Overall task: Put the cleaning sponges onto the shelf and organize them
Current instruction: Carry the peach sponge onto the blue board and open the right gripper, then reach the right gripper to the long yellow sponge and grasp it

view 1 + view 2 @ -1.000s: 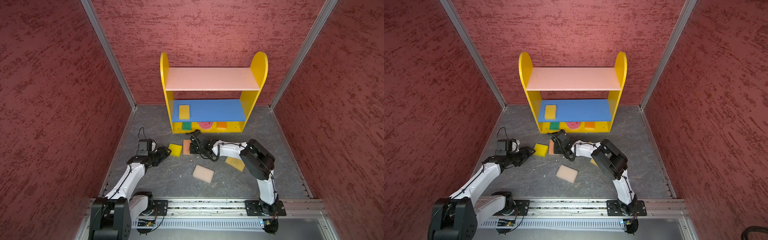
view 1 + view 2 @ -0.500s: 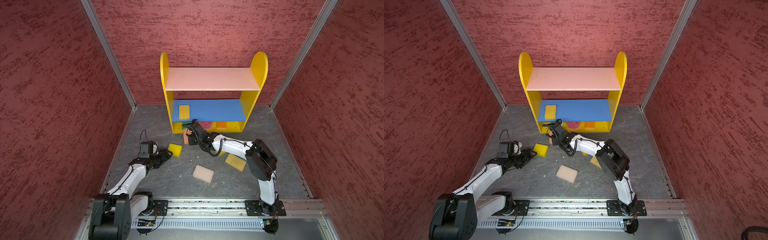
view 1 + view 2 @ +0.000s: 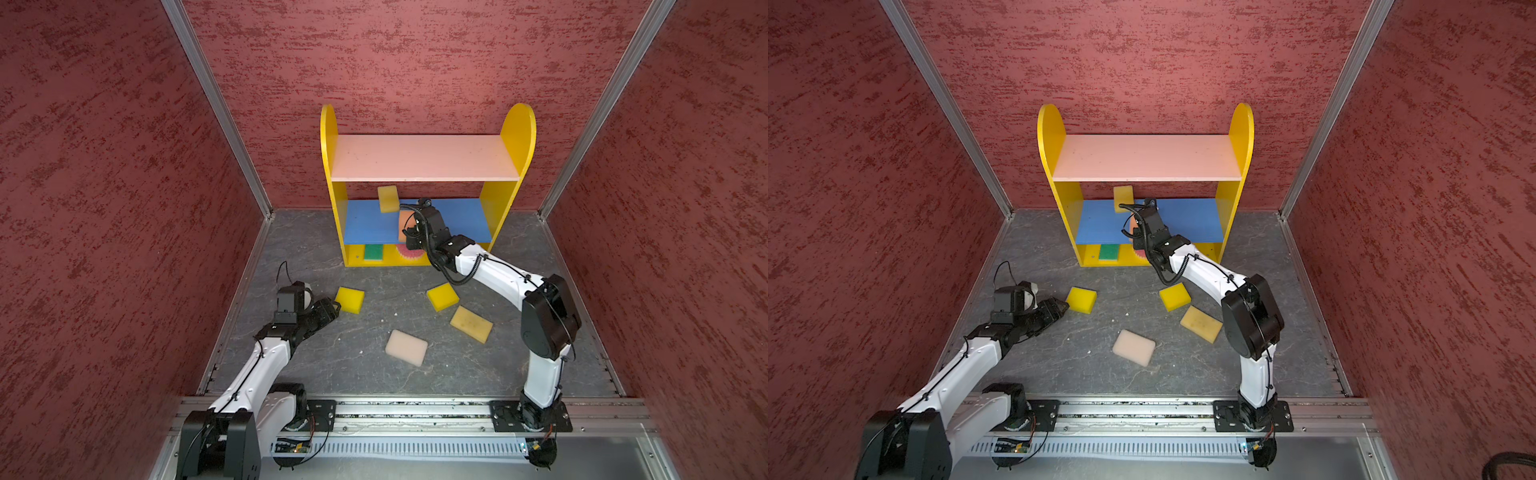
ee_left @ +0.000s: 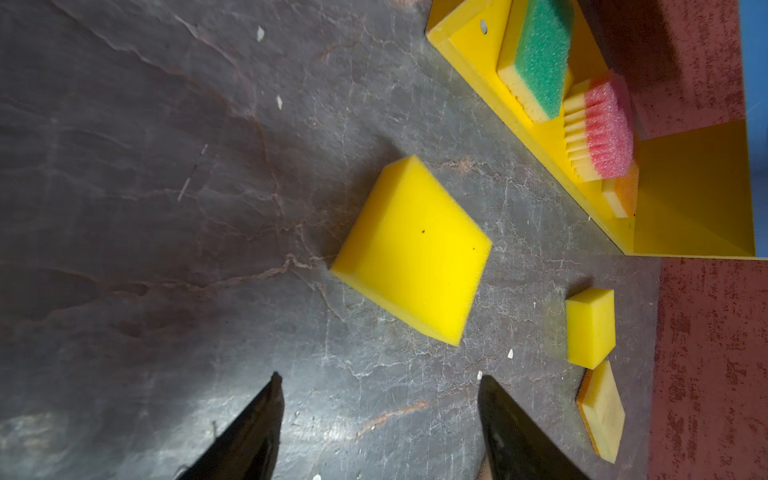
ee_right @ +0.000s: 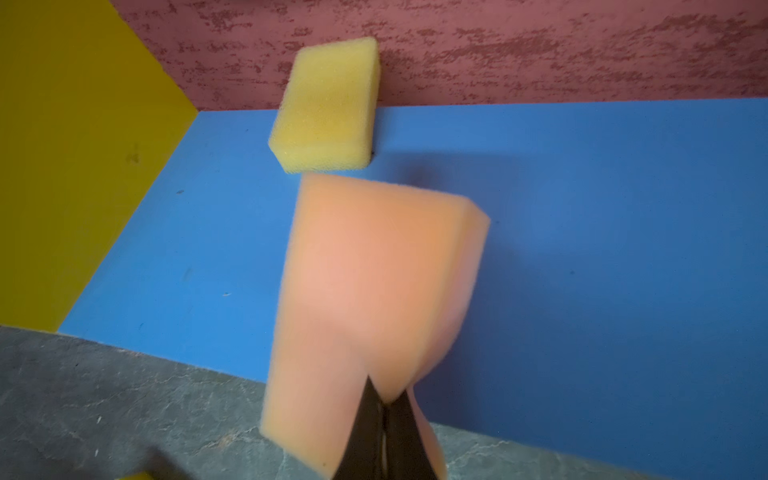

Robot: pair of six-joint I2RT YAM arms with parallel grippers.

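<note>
You have nine sponges in sight. Four lie on the floor (image 3: 307, 249): a near yellow block (image 3: 350, 299), a far yellow block (image 3: 442, 296), one tan block (image 3: 471, 324) and one pale peach block (image 3: 406, 347). Three sit on the bottom of the shelf (image 3: 517, 137): one green-topped block (image 3: 373, 252), one round pink-backed sponge (image 4: 609, 133) and one orange block (image 4: 622, 195). One golden block (image 3: 388, 198) stands at the back of its blue middle board (image 3: 457, 220). Your right gripper (image 5: 384, 401) is pinched tight on the ninth, an orange-peach block (image 5: 374, 282), held over that blue board. Your left gripper (image 4: 378, 380) is spread wide and empty, just short of the near yellow block.
</note>
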